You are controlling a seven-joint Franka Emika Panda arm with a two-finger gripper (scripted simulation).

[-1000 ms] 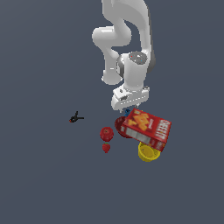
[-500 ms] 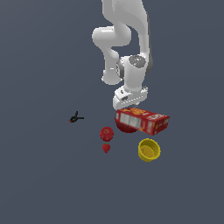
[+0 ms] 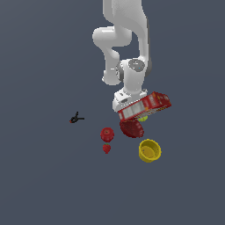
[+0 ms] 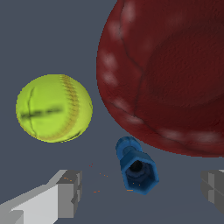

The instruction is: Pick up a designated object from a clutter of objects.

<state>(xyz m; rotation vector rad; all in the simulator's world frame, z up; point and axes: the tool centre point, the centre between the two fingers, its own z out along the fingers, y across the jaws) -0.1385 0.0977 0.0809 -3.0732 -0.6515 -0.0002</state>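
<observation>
The designated object, a tiny blue knobby piece [image 4: 136, 165], lies on the floor next to the dark red bowl [image 4: 166, 74]. My gripper [image 4: 142, 187] is open. Its grey fingers [image 4: 68, 192] stand apart on either side of the blue piece without touching it. In the exterior view the blue piece and my fingertips are hidden behind the red cracker box [image 3: 145, 105], which leans tilted against my hand above the bowl [image 3: 132, 128]. The rest of the clutter of objects lies around: yellow cup [image 3: 149, 150], red apple [image 3: 107, 134], strawberry [image 3: 106, 148].
A yellow-green ball [image 4: 54, 108] rests close to the blue piece, on the side away from the bowl. A small black clamp [image 3: 76, 118] lies alone toward the exterior view's left. The floor is plain dark grey.
My hand has come down into the clutter. The cracker box has shifted up and off the bowl and the cup, and now tilts against my hand.
</observation>
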